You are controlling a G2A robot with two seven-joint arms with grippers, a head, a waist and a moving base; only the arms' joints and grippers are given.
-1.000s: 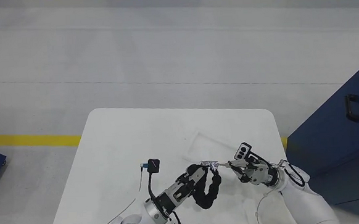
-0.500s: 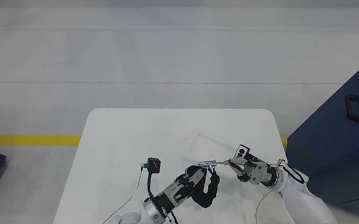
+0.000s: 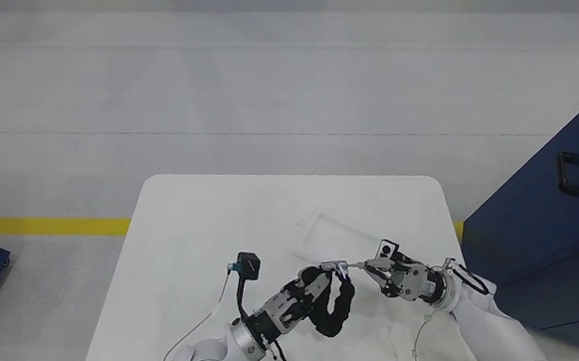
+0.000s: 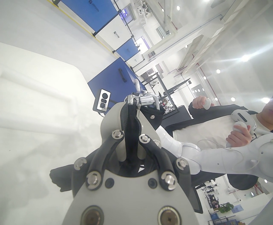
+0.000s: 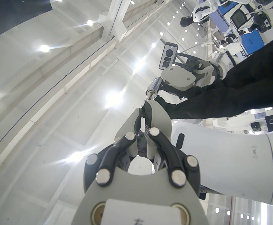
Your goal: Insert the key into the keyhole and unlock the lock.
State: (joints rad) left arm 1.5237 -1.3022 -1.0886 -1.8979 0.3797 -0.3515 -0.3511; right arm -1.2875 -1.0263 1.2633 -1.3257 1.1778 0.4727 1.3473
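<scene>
A chrome lock (image 3: 336,268) with a thick black cable (image 3: 339,310) hangs above the table's near edge. My left gripper (image 3: 322,278) is shut on it; in the left wrist view the lock (image 4: 141,99) sticks out past the closed gripper (image 4: 133,106). Just to the right, my right gripper (image 3: 378,269) is shut on the small key (image 3: 359,268). In the right wrist view the gripper (image 5: 145,108) pinches the key (image 5: 145,111), and the key's tip meets the keyhole end of the lock (image 5: 154,85). How deep the key sits I cannot tell.
The white table (image 3: 194,246) carries a faint clear rectangular tray (image 3: 318,234) just beyond the grippers. A blue cabinet (image 3: 561,224) stands off the table's right side. Both arms hang over the near edge.
Both grippers stayed almost in place. The right gripper turned a little, holding the key at the lock's end.
</scene>
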